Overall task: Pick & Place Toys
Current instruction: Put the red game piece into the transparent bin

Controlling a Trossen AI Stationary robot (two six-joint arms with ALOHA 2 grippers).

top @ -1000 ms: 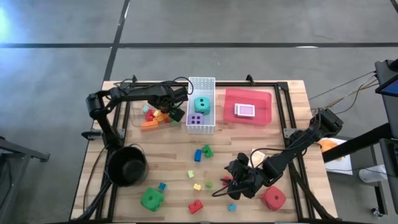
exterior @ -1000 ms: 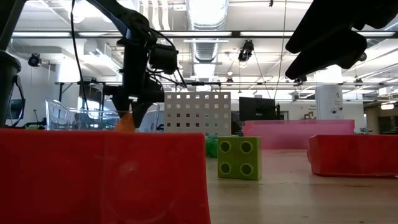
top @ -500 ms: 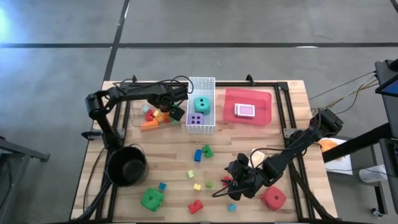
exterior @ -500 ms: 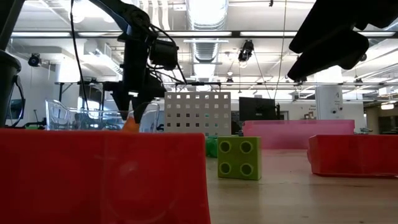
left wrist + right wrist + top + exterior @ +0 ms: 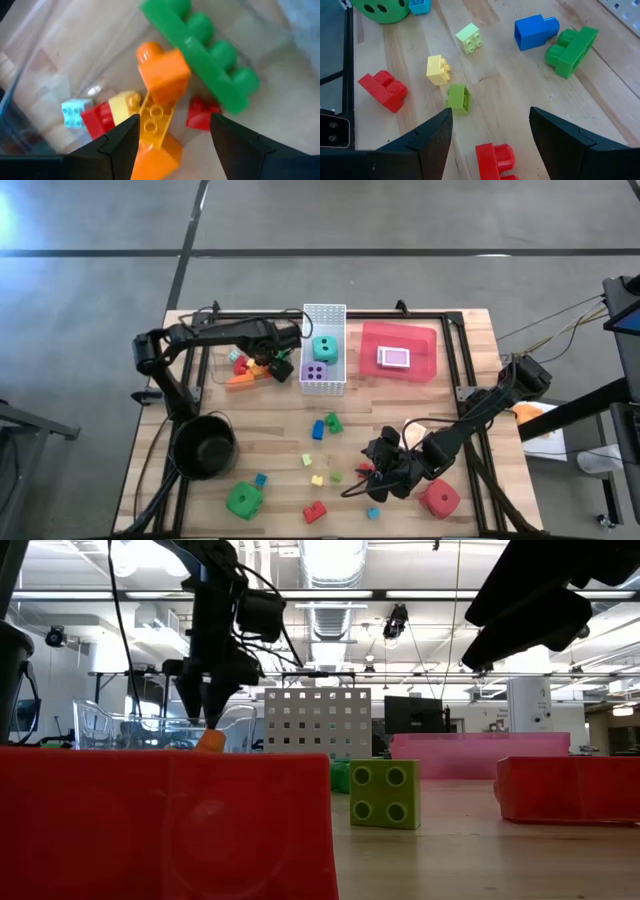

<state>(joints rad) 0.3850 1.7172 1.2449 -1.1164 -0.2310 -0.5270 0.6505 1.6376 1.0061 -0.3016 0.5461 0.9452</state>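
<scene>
My left gripper (image 5: 283, 360) (image 5: 172, 125) hangs open, pointing down, over a jumble of toys in a clear container (image 5: 130, 730) at the far left. Below it lie orange bricks (image 5: 162, 75), a green brick (image 5: 210, 55), small red ones (image 5: 200, 112) and a light blue one (image 5: 72, 111). In the low view an orange brick (image 5: 210, 740) sits just under the fingertips. My right gripper (image 5: 378, 470) (image 5: 490, 117) stands open above loose bricks near the front edge: lime (image 5: 457, 97), yellow (image 5: 437, 70), red (image 5: 495, 157).
A white perforated basket (image 5: 323, 310) holds a teal die (image 5: 323, 347) and a purple die (image 5: 315, 372). Right of it is a red tray (image 5: 420, 340) with a card pack (image 5: 394, 358). A black pot (image 5: 205, 445), a green die (image 5: 243, 500) and a red die (image 5: 440, 500) stand toward the front.
My left gripper has risen a little over the bricks in the clear container and rolled slightly, its fingers the same distance apart. The orange brick below it stays low.
</scene>
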